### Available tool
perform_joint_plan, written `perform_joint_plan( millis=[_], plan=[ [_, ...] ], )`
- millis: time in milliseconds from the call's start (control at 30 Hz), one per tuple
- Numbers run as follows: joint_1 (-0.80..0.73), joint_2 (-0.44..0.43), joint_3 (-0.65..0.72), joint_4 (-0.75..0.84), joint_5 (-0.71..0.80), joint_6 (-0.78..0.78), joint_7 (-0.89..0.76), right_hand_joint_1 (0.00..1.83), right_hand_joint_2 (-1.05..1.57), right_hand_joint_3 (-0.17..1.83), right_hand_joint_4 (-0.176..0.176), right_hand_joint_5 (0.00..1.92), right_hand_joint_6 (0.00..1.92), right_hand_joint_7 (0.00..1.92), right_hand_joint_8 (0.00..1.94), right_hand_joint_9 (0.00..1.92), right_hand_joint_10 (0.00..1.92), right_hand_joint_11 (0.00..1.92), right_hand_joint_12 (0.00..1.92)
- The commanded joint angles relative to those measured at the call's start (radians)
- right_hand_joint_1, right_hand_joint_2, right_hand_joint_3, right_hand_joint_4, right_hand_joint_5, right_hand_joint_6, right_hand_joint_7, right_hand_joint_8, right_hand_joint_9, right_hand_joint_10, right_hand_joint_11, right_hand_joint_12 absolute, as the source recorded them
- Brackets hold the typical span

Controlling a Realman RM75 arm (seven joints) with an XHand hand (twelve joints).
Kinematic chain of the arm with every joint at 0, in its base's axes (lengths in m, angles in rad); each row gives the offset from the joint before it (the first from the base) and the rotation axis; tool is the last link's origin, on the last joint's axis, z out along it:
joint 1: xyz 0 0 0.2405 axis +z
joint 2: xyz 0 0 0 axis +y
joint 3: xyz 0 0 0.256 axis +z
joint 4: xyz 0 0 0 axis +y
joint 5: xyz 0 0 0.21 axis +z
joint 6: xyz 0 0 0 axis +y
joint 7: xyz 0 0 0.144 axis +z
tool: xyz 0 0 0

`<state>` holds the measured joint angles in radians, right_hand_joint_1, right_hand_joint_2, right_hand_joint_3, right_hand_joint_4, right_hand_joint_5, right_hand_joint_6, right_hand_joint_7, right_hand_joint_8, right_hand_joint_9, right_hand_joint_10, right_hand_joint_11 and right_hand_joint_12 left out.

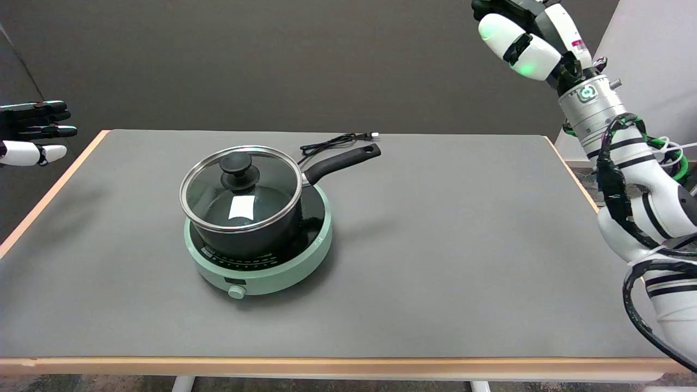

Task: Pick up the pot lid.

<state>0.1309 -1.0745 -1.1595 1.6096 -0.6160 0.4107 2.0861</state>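
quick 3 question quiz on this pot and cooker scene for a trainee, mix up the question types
1. True or false: the glass lid sits on the pot.
2. The pot stands on: A) bare table B) the green cooker C) a tray.
3. Fill in: the right hand is raised far from the lid and holds ____.

Key: 1 true; 2 B; 3 nothing.

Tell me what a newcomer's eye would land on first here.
A black saucepan with a glass lid sits on a mint-green hotplate, left of the table's middle. The right hand hangs high at the upper right, far from the lid.
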Motion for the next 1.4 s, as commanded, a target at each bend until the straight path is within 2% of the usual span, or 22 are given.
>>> perform_joint_plan(
  millis=[33,400,600,667,900,1033,1200,1400],
  plan=[
    [-0.016,0.006,0.017,0.033,-0.003,0.008,0.000,0.47,0.65,0.74,-0.072,0.39,0.19,0.53,0.23,0.47,0.38,0.30,0.78],
    [0.018,0.043,-0.034,0.058,-0.031,0.041,-0.003,0.48,0.64,0.74,-0.071,0.38,0.19,0.53,0.23,0.47,0.38,0.30,0.78],
    [0.094,0.057,-0.139,0.104,-0.209,0.005,-0.003,0.51,0.63,0.76,-0.069,0.39,0.19,0.53,0.23,0.47,0.38,0.30,0.78],
    [0.126,0.064,-0.194,0.126,-0.298,-0.022,-0.003,0.53,0.62,0.77,-0.061,0.40,0.19,0.53,0.22,0.47,0.38,0.30,0.78],
    [0.246,0.066,-0.377,0.101,-0.473,-0.089,-0.003,0.57,0.60,0.80,-0.034,0.42,0.20,0.53,0.21,0.49,0.34,0.32,0.79],
    [0.318,0.045,-0.495,0.074,-0.571,-0.130,-0.004,0.59,0.59,0.82,-0.022,0.42,0.19,0.52,0.20,0.48,0.33,0.32,0.78],
    [0.373,-0.002,-0.579,0.043,-0.696,-0.164,-0.027,0.61,0.57,0.83,-0.009,0.41,0.19,0.51,0.20,0.48,0.32,0.32,0.76],
    [0.401,-0.069,-0.632,0.003,-0.746,-0.181,-0.028,0.62,0.56,0.84,-0.004,0.40,0.19,0.50,0.19,0.48,0.32,0.32,0.76]
  ],
)
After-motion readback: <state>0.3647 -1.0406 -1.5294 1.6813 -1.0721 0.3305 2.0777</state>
